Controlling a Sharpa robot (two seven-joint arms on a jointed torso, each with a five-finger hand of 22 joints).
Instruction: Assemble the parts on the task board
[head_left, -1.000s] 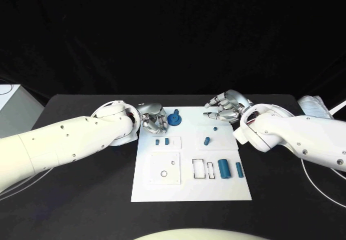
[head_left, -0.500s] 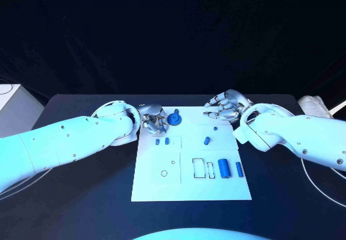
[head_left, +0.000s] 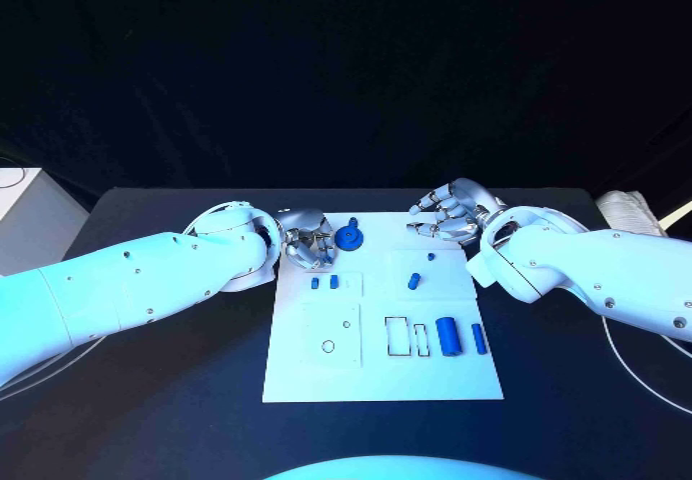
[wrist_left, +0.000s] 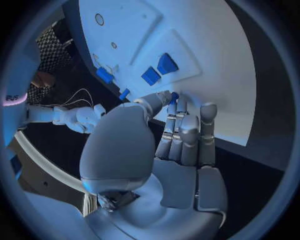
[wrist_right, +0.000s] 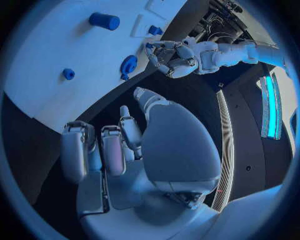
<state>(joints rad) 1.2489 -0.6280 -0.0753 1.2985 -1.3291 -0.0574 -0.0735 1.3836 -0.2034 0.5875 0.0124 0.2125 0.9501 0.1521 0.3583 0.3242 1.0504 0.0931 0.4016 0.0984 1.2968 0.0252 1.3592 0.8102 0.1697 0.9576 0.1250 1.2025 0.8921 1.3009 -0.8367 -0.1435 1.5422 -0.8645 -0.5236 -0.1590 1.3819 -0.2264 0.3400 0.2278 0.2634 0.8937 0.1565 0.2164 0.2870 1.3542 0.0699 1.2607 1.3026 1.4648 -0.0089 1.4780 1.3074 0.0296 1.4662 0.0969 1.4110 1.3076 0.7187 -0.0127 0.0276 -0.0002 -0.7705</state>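
The white task board (head_left: 382, 370) lies mid-table. My left hand (head_left: 304, 243) hovers over its far left corner, beside a round blue part (head_left: 351, 238). Thumb and a finger pinch a small blue part (wrist_left: 174, 95), which also shows at that hand's fingertips (wrist_right: 149, 46). My right hand (head_left: 449, 214) hangs over the board's far right corner, fingers curled in with nothing in them (wrist_right: 106, 150). Two small blue blocks (head_left: 325, 283) stand in a left panel. A blue peg (head_left: 414, 281) and a tiny blue piece (head_left: 430, 257) sit further right. Two blue cylinders (head_left: 449, 336) lie by the rectangular slots (head_left: 404, 337).
A white box (head_left: 22, 215) stands at the table's far left edge. A pale bundle (head_left: 629, 211) lies at the far right. White cables (head_left: 642, 370) trail over the black table beside my right arm.
My right hand's fingers have kept the same curl. My left hand has stayed beside the round blue part.
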